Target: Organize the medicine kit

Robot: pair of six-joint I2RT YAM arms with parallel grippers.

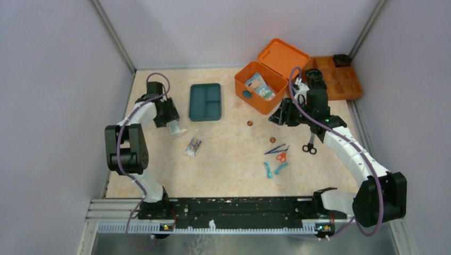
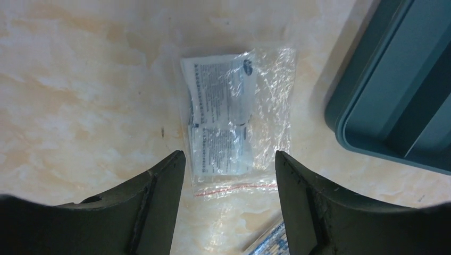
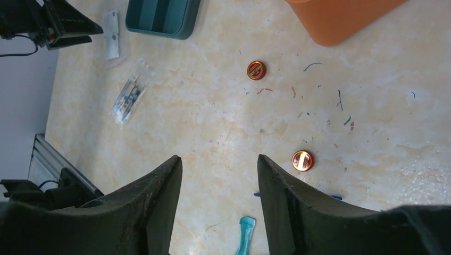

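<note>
The orange medicine kit (image 1: 260, 85) stands open at the back right, lid raised, with packets inside; its wall shows in the right wrist view (image 3: 340, 18). My left gripper (image 1: 171, 121) is open and empty, just above a clear zip bag of white wipe packets (image 2: 226, 122) that lies on the table between the fingers. My right gripper (image 1: 277, 118) is open and empty, held over the table beside the kit's near corner. Two small round red tins (image 3: 256, 70) (image 3: 302, 160) lie on the table below it.
A teal compartment tray (image 1: 206, 101) lies at the back middle. A flat orange divided tray (image 1: 336, 79) sits at the back right. A bag of swabs (image 1: 193, 147), blue tweezers (image 1: 276, 149), black scissors (image 1: 309, 146), a small orange tool (image 1: 282, 157) and teal clips (image 1: 268, 170) lie mid-table.
</note>
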